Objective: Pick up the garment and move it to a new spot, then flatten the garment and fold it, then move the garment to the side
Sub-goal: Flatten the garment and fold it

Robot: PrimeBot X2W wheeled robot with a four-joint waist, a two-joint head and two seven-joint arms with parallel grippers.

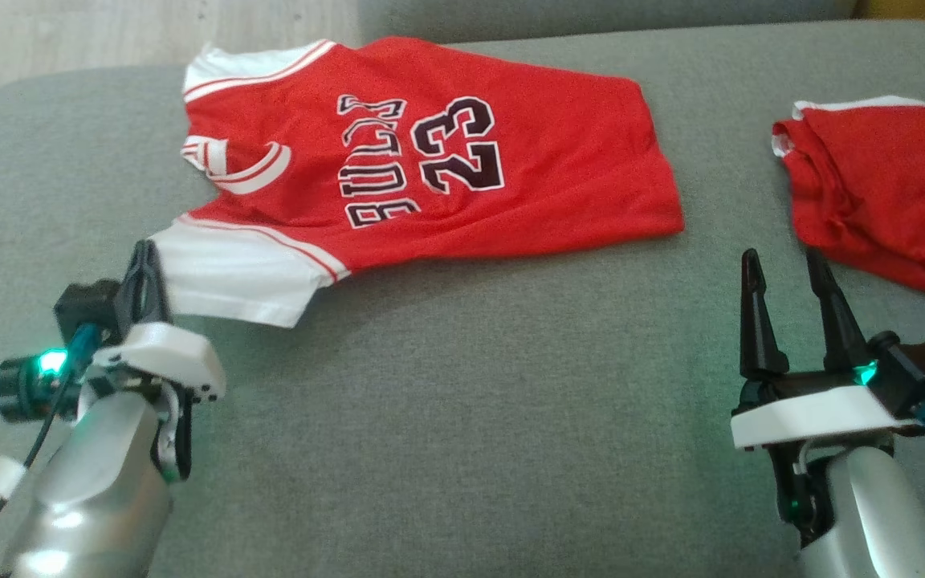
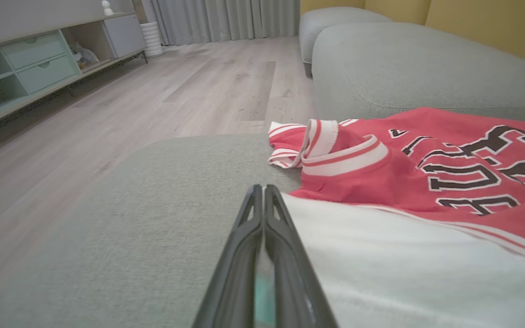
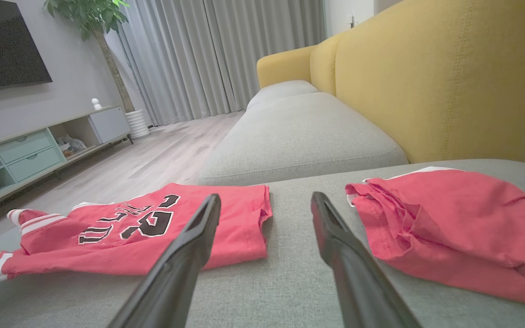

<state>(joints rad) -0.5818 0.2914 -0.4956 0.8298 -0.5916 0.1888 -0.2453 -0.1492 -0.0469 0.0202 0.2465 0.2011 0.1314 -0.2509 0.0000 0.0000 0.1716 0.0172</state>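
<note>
Left gripper [image 1: 145, 250], mine: fingers pressed together at the white sleeve [image 1: 246, 277] of the Bulls jersey [image 1: 559, 160], likely for flattening; right gripper [image 1: 782, 261] spread, near its hem.

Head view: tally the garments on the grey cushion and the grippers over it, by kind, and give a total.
Printed red jersey: 1
Crumpled red garment: 1
Grippers: 2 (left gripper, right gripper)
Total: 4
</note>
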